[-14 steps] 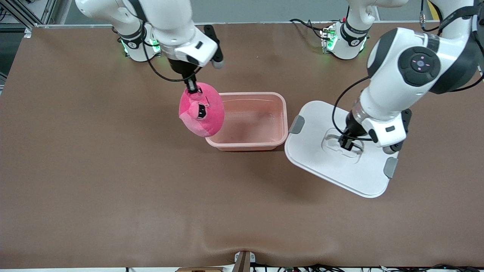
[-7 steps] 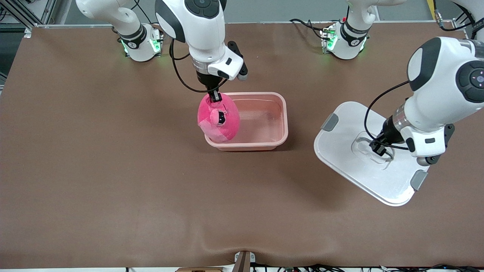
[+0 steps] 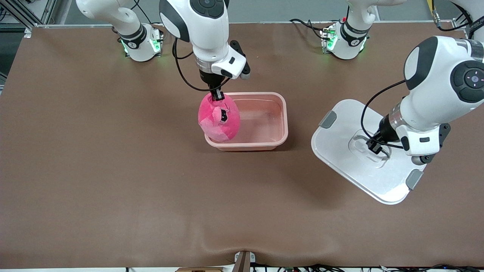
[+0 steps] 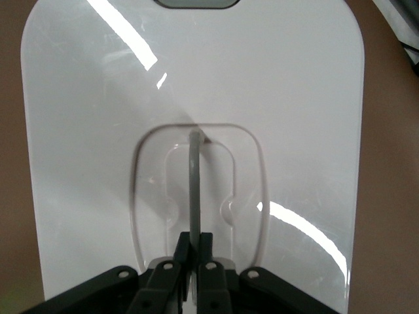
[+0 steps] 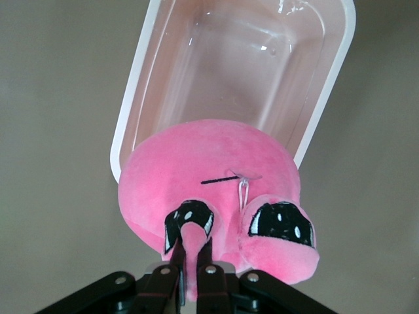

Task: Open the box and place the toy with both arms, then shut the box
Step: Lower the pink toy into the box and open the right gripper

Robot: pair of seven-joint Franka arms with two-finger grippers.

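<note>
The pink box [image 3: 280, 113] stands open and empty at the table's middle. My right gripper [image 3: 217, 95] is shut on a flap of the hot-pink toy [image 3: 219, 118], which hangs over the box's end nearest the right arm. In the right wrist view the toy [image 5: 216, 176] hangs over the box [image 5: 131, 124], with my right gripper [image 5: 194, 247] pinching its flap. My left gripper [image 3: 375, 147] is shut on the grey handle of the white lid [image 3: 348, 158] and holds it tilted over the table toward the left arm's end. In the left wrist view my left gripper [image 4: 195, 243] grips the handle [image 4: 194, 183] of the lid [image 4: 85, 131].
The brown table mat [image 3: 113, 189] spreads around the box. The two arm bases [image 3: 140, 43] stand along the table's edge farthest from the front camera.
The right gripper carried the toy from beside the box to over its end. The left gripper swung the lid away from the box toward the left arm's end.
</note>
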